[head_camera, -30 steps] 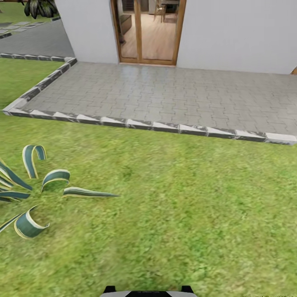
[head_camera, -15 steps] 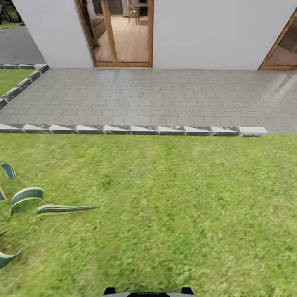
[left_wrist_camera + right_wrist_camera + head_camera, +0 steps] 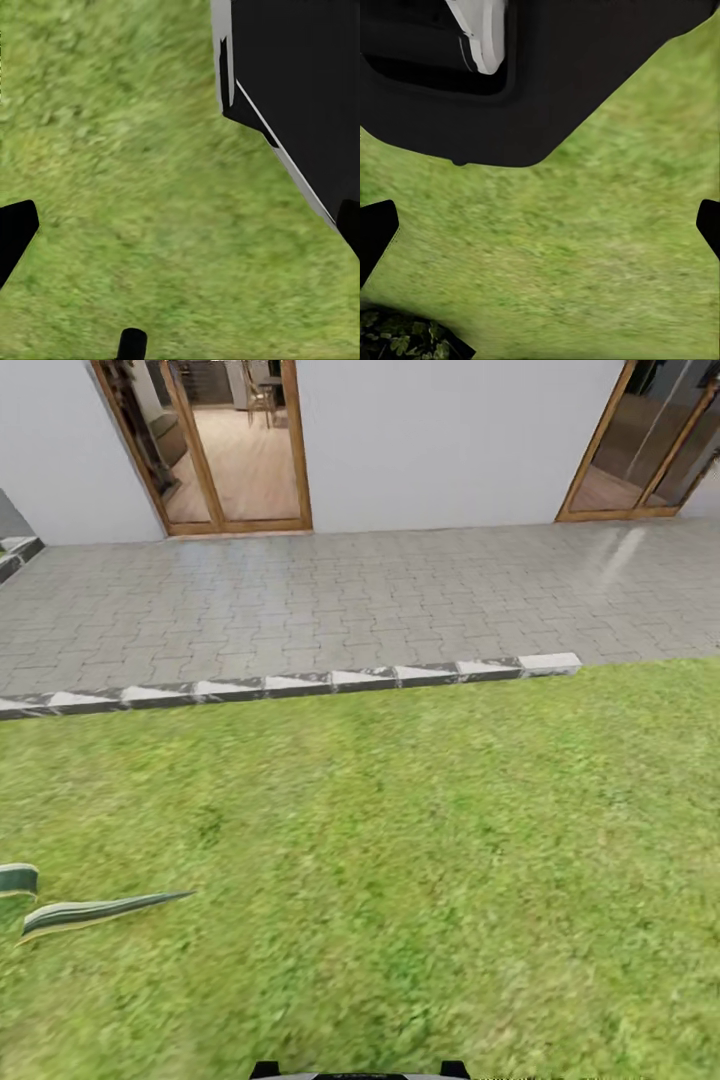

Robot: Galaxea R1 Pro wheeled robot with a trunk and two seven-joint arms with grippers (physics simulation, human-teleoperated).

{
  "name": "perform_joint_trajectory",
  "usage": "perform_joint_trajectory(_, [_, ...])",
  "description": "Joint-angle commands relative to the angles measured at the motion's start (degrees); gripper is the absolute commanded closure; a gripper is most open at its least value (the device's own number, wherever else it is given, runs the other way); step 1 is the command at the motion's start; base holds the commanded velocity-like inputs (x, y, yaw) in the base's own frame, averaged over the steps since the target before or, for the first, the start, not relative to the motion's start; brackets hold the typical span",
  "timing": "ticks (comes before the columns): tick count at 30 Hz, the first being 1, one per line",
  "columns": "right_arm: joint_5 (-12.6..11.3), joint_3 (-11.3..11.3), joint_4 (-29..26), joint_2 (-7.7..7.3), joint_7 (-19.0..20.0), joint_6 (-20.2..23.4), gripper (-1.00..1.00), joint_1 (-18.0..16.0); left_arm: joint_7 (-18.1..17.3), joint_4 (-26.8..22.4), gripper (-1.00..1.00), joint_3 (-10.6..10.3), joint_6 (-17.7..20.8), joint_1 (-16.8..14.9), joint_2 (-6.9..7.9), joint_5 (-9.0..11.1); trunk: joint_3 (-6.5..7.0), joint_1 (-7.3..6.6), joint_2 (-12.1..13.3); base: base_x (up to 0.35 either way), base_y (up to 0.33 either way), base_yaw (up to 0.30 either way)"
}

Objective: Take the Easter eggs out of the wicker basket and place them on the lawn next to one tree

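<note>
Mottled green lawn (image 3: 400, 860) meets grey interlocking paving (image 3: 350, 610); left gripper (image 3: 180, 225) and right gripper (image 3: 540, 225) hang spread wide, empty, over grass.

- The lawn (image 3: 400, 860) spreads across the near ground, right up to the robot's base (image 3: 358, 1071) at the bottom edge of the head view.
- Beyond the lawn runs a curb (image 3: 300, 685), and behind that lies a paved patio (image 3: 350, 595).
- A house wall (image 3: 440, 440) stands at the patio's far side, with one doorway (image 3: 235, 450) to the left and another doorway (image 3: 640, 445) to the right.
- Plant leaves (image 3: 90, 910) lie on the grass at the far left.
</note>
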Motion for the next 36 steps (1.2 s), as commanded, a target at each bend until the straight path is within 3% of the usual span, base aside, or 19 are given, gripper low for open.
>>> perform_joint_trajectory(1, [0.0, 0.2, 0.0, -0.02, 0.0, -0.1, -1.0, 0.0, 0.1, 0.0, -1.0, -0.4, -0.2, 0.0, -0.01, 0.0, 0.01, 0.02, -0.1, 0.004, -0.033, -0.257])
perform_joint_trajectory(36, [-0.2, -0.1, 0.0, -0.43, 0.0, -0.3, -1.0, 0.0, -0.1, 0.0, -1.0, -0.8, -0.2, 0.0, -0.25, 0.0, 2.42, 0.02, -0.1, 0.0, -0.003, -0.221])
